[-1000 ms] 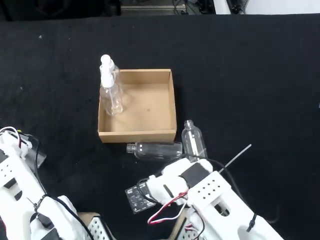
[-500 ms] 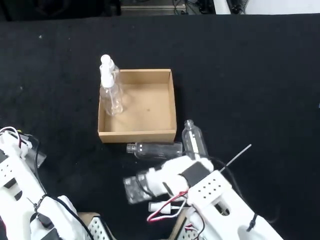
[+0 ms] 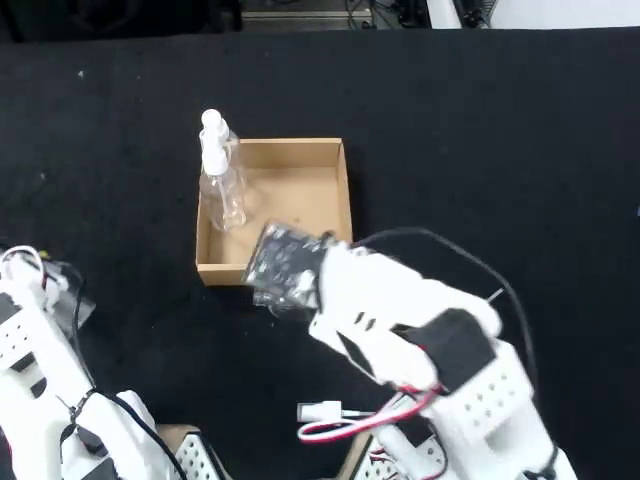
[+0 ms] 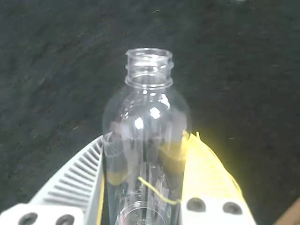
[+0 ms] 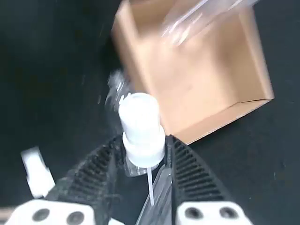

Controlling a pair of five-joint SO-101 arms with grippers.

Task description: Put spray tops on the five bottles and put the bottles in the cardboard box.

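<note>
Table (image 3: 500,150): black cloth, everything stands on it
Right arm (image 3: 400,320): stretches from the near edge, its wrist is over the near wall of the box
Left arm (image 3: 40,390): at the near left corner, well apart from the box
Box (image 3: 345,200): open, in the middle of the table, just beyond the right wrist
Capped bottles (image 3: 222,190): two, upright at the far left corner of the box; one is inside, for the other I cannot tell if it is in or behind the wall
Open bottle (image 4: 145,122): clear, no top, clamped between the two fingers of the left gripper (image 4: 145,137); its long axis runs along the fingers and the neck points away from the wrist
Spray top (image 5: 140,129): white, pinched at the collar by the right gripper (image 5: 143,140); the head points away from the wrist and the thin tube goes back between the fingers
Key relation: the top is at the box, the open neck is far to the left of it, so I judge the two grippers must meet, with the tube turned toward the neck and in line with the bottle axis
</note>
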